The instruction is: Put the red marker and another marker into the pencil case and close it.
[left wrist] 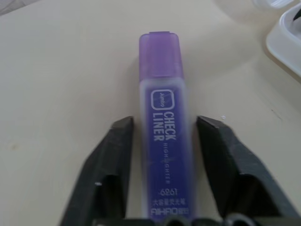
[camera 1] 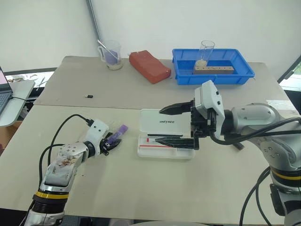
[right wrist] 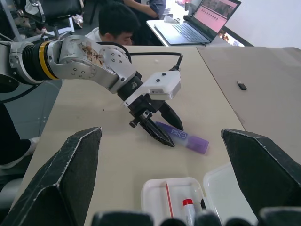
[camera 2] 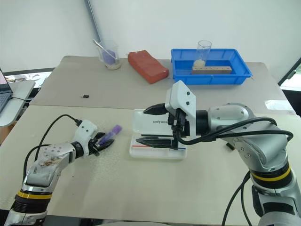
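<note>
The purple marker (left wrist: 162, 94), a chunky highlighter, lies flat on the table left of the pencil case (camera 1: 146, 117). My left gripper (camera 1: 109, 145) is low over its tail end, open, with one finger on each side and a narrow gap to each. The case lies open, its lettered lid hinged back. The red marker (right wrist: 187, 204) rests in the base tray beside a black pen, partly hidden by my right gripper. That gripper (camera 1: 175, 125) hangs wide open above the case, pointing left, with nothing between its fingers.
At the back of the table stand a blue tray (camera 1: 235, 77) holding a wooden block and a glass, a red brick-shaped block (camera 1: 149, 66) and a measuring cup (camera 1: 110, 54). A small black item (camera 1: 89, 96) lies mid-left. A person (right wrist: 115, 21) and a laptop (right wrist: 197, 21) are beyond the table's left end.
</note>
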Controlling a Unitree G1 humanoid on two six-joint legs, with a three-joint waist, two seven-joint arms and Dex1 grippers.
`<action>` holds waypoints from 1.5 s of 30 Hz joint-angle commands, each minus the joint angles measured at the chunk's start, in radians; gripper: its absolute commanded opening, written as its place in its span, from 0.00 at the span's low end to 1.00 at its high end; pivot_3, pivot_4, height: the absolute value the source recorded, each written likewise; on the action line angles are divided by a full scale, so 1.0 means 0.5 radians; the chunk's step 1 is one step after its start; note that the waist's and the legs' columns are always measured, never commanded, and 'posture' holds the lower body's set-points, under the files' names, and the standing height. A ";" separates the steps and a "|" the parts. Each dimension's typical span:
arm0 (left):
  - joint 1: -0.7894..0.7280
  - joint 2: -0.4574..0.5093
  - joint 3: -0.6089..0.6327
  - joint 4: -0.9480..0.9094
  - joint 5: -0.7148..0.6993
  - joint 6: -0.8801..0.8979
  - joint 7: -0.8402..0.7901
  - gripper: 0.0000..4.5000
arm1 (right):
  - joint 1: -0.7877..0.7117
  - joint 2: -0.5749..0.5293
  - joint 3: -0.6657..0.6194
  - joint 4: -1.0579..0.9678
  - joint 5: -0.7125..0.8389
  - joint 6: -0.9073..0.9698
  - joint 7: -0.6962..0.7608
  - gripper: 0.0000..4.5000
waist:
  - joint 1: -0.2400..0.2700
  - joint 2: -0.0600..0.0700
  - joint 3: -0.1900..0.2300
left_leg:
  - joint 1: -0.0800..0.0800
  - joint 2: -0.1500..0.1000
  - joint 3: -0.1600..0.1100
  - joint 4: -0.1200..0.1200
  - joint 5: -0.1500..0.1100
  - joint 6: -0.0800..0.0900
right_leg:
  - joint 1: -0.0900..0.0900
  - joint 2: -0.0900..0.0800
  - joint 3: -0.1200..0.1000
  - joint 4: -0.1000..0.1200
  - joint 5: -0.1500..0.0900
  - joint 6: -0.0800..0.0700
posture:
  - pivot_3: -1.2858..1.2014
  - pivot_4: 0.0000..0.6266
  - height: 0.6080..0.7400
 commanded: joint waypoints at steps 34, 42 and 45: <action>-0.863 0.122 -1.024 0.020 0.262 -0.580 -0.889 0.21 | 0.802 -0.314 -0.443 -0.225 -0.080 0.052 -0.214 1.00 | 0.006 -0.001 0.001 | -0.007 -0.002 0.001 0.002 0.003 0.004 | -0.001 0.006 0.002 -0.003 0.000 0.001 | 0.52 0.24 1.00; -0.828 0.087 -1.052 0.013 0.281 -0.570 -0.914 0.21 | 0.846 -0.324 -0.467 -0.246 -0.066 0.045 -0.237 1.00 | 0.006 -0.003 0.003 | -0.007 -0.002 0.001 0.003 0.003 0.004 | -0.001 0.006 0.001 -0.003 0.000 0.002 | 0.52 0.24 1.00; -0.828 0.085 -1.041 0.013 0.288 -0.552 -0.900 0.21 | 0.840 -0.324 -0.460 -0.239 -0.070 0.036 -0.238 1.00 | 0.006 -0.004 0.003 | -0.006 -0.002 0.000 0.003 0.003 0.004 | -0.001 0.006 0.001 -0.003 0.000 0.002 | 0.52 0.24 1.00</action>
